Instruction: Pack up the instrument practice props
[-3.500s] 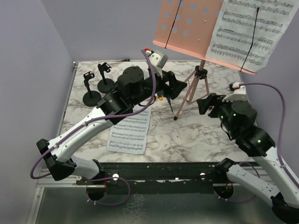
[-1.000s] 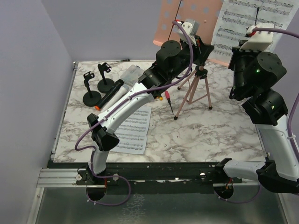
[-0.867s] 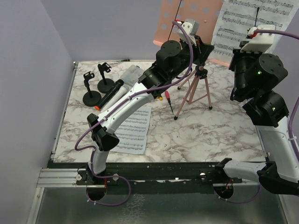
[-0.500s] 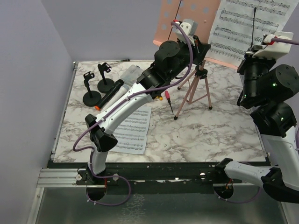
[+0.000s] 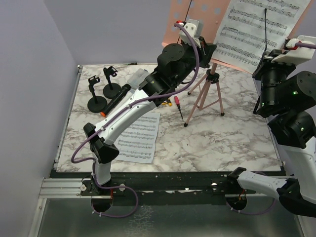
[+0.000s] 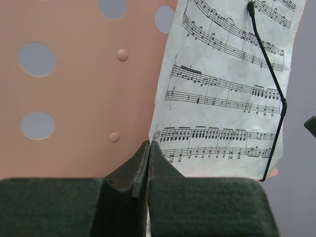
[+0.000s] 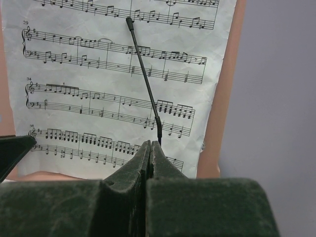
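sheet-music page (image 5: 247, 34): upper right, on pink desk (image 5: 178, 15), pinned by thin black wire (image 7: 144, 81) | left gripper (image 6: 148, 147): fingers together at page's bottom corner | right gripper (image 7: 150, 146): fingers together under wire | both likely there to free page

sheet-music page (image 6: 222, 98): matt white paper, faintly creased; pink perforated desk (image 6: 74, 98): smooth, matt; table (image 5: 222, 143): marble-patterned, smooth, slight sheen.

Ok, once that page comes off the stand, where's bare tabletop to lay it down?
The widest bare marble lies in front of the tripod legs, between the loose page and the right arm. A narrower strip runs along the left edge, in front of the mic holders. The back left is crowded: holders, microphone, clear box.
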